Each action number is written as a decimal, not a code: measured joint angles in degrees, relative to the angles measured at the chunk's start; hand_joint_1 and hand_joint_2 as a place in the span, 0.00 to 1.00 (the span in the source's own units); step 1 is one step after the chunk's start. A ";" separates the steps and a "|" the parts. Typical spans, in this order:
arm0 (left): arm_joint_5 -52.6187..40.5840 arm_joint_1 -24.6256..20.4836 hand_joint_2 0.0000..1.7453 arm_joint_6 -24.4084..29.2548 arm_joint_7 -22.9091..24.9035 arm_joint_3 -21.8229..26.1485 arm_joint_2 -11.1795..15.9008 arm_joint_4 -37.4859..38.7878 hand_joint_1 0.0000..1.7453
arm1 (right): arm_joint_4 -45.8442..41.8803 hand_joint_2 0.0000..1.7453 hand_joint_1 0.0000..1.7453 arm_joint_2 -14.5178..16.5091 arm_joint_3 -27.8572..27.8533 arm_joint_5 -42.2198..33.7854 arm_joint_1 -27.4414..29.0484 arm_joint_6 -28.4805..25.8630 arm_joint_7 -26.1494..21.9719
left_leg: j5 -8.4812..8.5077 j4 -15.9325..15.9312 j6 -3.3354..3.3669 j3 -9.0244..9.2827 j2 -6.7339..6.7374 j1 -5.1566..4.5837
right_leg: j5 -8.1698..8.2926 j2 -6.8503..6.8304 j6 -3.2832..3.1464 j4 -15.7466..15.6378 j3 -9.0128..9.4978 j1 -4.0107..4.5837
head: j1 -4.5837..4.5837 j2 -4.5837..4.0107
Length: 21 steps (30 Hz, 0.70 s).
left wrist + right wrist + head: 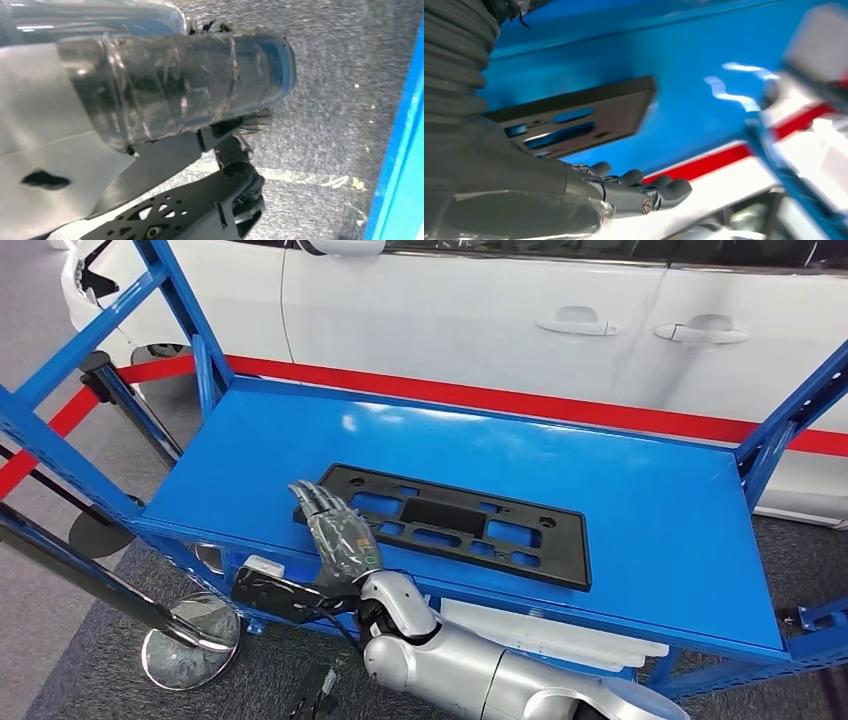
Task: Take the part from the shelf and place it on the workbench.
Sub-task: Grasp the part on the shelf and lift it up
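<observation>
Black flat slotted part (455, 525) on blue shelf (650, 510); right hand (335, 530) fingers spread, empty.

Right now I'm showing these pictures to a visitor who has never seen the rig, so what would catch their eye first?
Most likely the bright blue shelf, with a flat black part full of cut-outs lying near its front edge. Next, the robot's right hand, fingers stretched out over the part's near left corner at the end of a silver arm. Behind the shelf stands a white car with a red barrier belt in front of it.
</observation>
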 joint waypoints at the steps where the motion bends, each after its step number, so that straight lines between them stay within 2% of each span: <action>1: 0.11 0.10 0.00 0.16 0.27 -0.01 -0.05 0.00 0.00 | 0.69 1.00 0.00 -0.05 0.04 1.10 -0.30 -0.16 1.09 | 0.17 -0.28 0.37 0.10 0.06 0.10 | -0.97 -0.07 0.20 1.42 -0.65 0.03 | 0.12 0.00; 2: 0.16 0.19 0.00 0.32 0.54 -0.01 -0.11 0.00 0.00 | 1.19 1.00 0.00 -0.10 0.04 2.05 -0.54 -0.29 1.98 | 0.29 -0.48 0.67 0.19 0.16 0.17 | -2.44 -0.15 0.34 3.96 -1.85 0.07 | 0.21 0.00; 4: 0.20 0.31 0.00 0.66 1.09 -0.02 -0.26 0.00 0.00 | 2.24 1.00 0.00 -0.17 0.06 3.66 -0.83 -0.38 3.68 | 0.26 -0.47 1.04 0.17 0.30 0.04 | -5.65 -0.22 0.47 11.44 -5.37 0.11 | 0.28 0.00; 5: 0.20 0.38 0.00 0.87 1.34 -0.03 -0.36 0.00 0.00 | 2.85 1.00 0.00 -0.25 0.10 4.39 -0.87 -0.38 4.58 | 0.23 -0.43 1.15 0.17 0.35 0.00 | -6.36 -0.23 0.52 14.28 -6.80 0.10 | 0.27 0.00; 6: 0.20 0.44 0.00 1.07 1.53 -0.05 -0.46 0.00 0.00 | 3.46 1.00 0.00 -0.36 0.16 5.13 -0.91 -0.38 5.54 | 0.18 -0.36 1.23 0.18 0.36 -0.01 | -6.12 -0.23 0.53 15.39 -7.43 0.09 | 0.29 0.00; 7: 0.20 0.50 0.00 1.24 1.69 -0.07 -0.58 0.00 0.00 | 4.01 1.00 0.00 -0.49 0.25 5.81 -1.00 -0.37 6.43 | 0.11 -0.26 1.26 0.19 0.34 -0.01 | -4.84 -0.25 0.48 14.19 -6.98 0.07 | 0.30 0.00; 9: 0.19 0.55 0.00 1.46 1.85 -0.19 -0.86 0.00 0.00 | 4.86 1.00 0.00 -0.68 0.37 7.09 -1.47 -0.28 8.02 | -0.16 0.14 1.13 0.16 0.30 -0.03 | -1.12 -0.38 0.19 7.09 -3.78 0.06 | 0.32 0.00; 11: 0.19 0.41 0.00 1.23 1.97 -0.33 -0.99 0.00 0.00 | 5.51 1.00 0.00 -0.71 0.43 8.55 -2.26 0.14 9.59 | -0.47 0.75 0.69 -0.14 0.30 -0.21 | 0.73 -0.53 -0.17 1.23 -1.05 0.21 | 0.23 0.00; 14: 0.21 0.14 0.00 0.24 2.02 -0.43 -0.74 0.00 0.00 | 6.56 1.00 0.00 -0.85 0.69 11.33 -3.12 1.37 12.42 | -0.48 0.86 -0.02 -0.41 0.41 -0.26 | 0.90 -0.37 -0.74 -0.02 -0.55 0.37 | 0.22 0.00; 16: 0.14 -0.09 0.00 -0.21 1.85 -0.47 -0.50 0.00 0.00 | 7.18 1.00 0.00 -0.94 0.86 13.23 -3.63 2.77 14.38 | -1.55 2.22 -0.61 -1.00 0.40 -0.13 | 1.20 -0.32 -1.24 -0.40 -0.39 0.12 | 0.09 0.00; 17: 0.09 -0.25 0.00 -0.31 1.75 -0.51 -0.41 0.00 0.00 | 7.43 1.00 0.00 -0.97 0.92 14.09 -3.97 3.64 15.25 | -2.83 4.36 -0.94 -1.96 0.37 -0.03 | 1.32 -0.33 -1.45 -0.56 -0.30 -0.03 | -0.03 0.00; 19: -0.03 -0.52 0.00 -0.37 1.67 -0.68 -0.31 0.00 0.00 | 7.98 1.00 0.00 -1.18 1.05 15.63 -4.55 5.58 16.86 | -6.04 11.43 -1.53 -5.17 0.35 0.18 | 1.37 -0.34 -1.62 -0.58 -0.28 -0.04 | -0.24 0.00; 20: -0.07 -0.60 0.00 -0.37 1.73 -0.78 -0.27 0.00 0.00 | 8.25 1.00 0.00 -1.38 1.13 16.30 -4.67 6.51 17.54 | -7.01 14.60 -1.72 -6.70 0.35 0.26 | 1.37 -0.33 -1.66 -0.58 -0.27 -0.03 | -0.24 0.00; 21: -0.10 -0.61 0.00 -0.36 1.85 -0.85 -0.23 0.00 0.00 | 8.52 1.00 0.00 -1.62 1.21 16.86 -4.70 7.37 18.17 | -7.10 16.24 -1.83 -7.55 0.35 0.32 | 1.36 -0.30 -1.66 -0.57 -0.26 -0.02 | -0.24 0.00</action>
